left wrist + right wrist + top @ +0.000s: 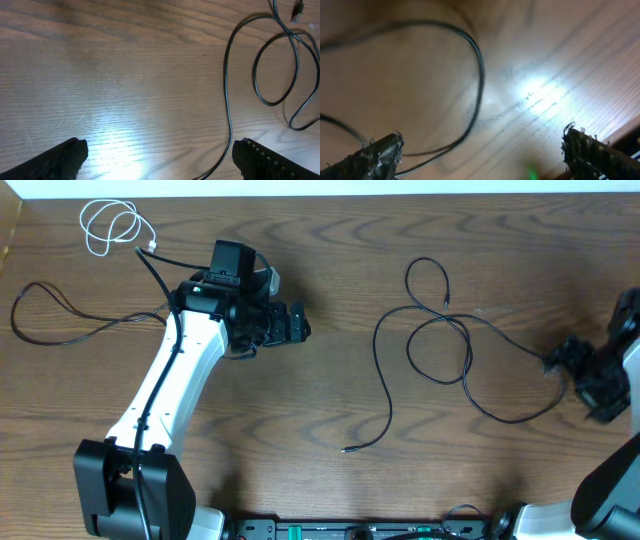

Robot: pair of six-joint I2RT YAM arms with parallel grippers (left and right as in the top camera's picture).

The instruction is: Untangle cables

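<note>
A short white cable [110,227] lies coiled at the far left corner. One thin black cable [60,328] loops along the left side. One more black cable crosses itself in loops right of centre, with one plug end [346,449] towards the front. My left gripper [300,323] is open, left of those loops. In the left wrist view the left gripper [160,146] holds nothing; a black cable [227,90] runs down the table close to the right finger [260,157]. My right gripper [565,360] is open at the cable's right end. The right gripper [482,139] hovers over a cable bend [479,65].
The wooden table [300,410] ends at a pale wall strip along the far side. The left arm's white link [170,380] slants from its base [135,490] at the front left. The right arm's base [610,490] stands at the front right corner.
</note>
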